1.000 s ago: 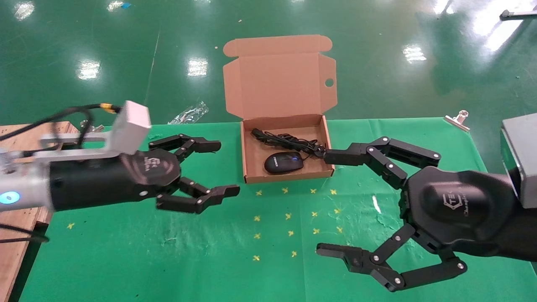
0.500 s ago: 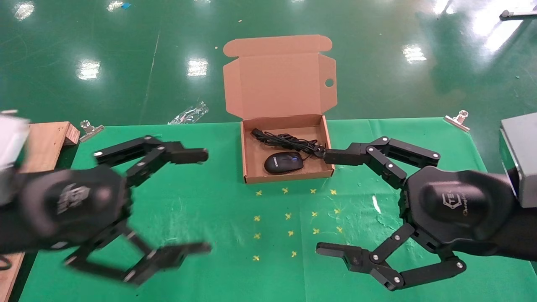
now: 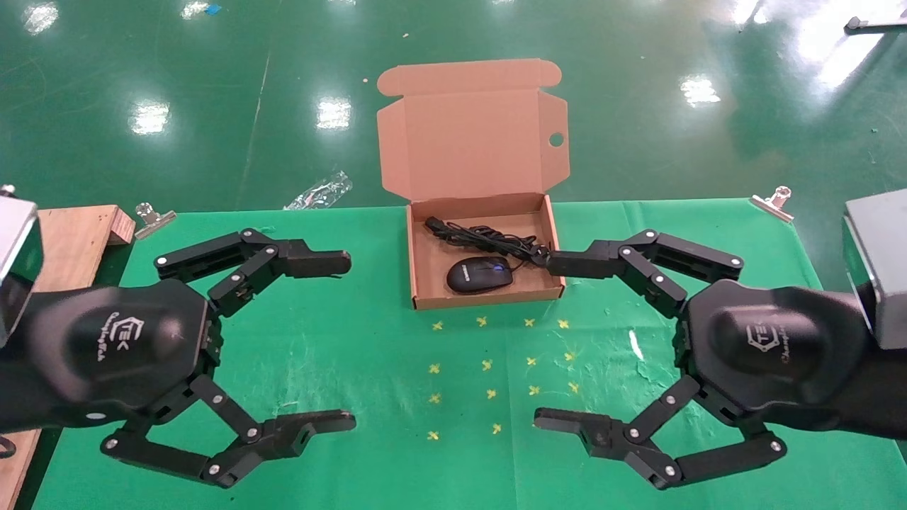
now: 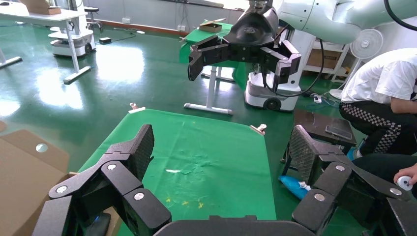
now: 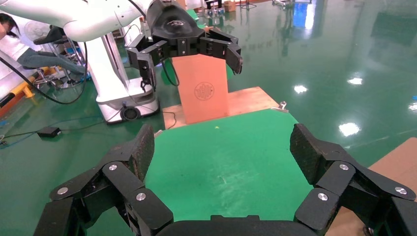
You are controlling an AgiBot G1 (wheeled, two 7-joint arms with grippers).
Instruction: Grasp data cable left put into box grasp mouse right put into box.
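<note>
Both the left hand and right hand hung spread, empty, at a height well clear of the box holding the mouse and data cable.

Matt corrugated cardboard box; glossy plastic mouse (black); green cloth table.

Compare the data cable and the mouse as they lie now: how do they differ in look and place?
The data cable is a thin, loosely bundled cord toward the box's hinged side; the mouse is a smooth oval body nearer the front wall. The mouse shows a blue wheel; the cable is plain black. Both lie inside the box, ungripped.
</note>
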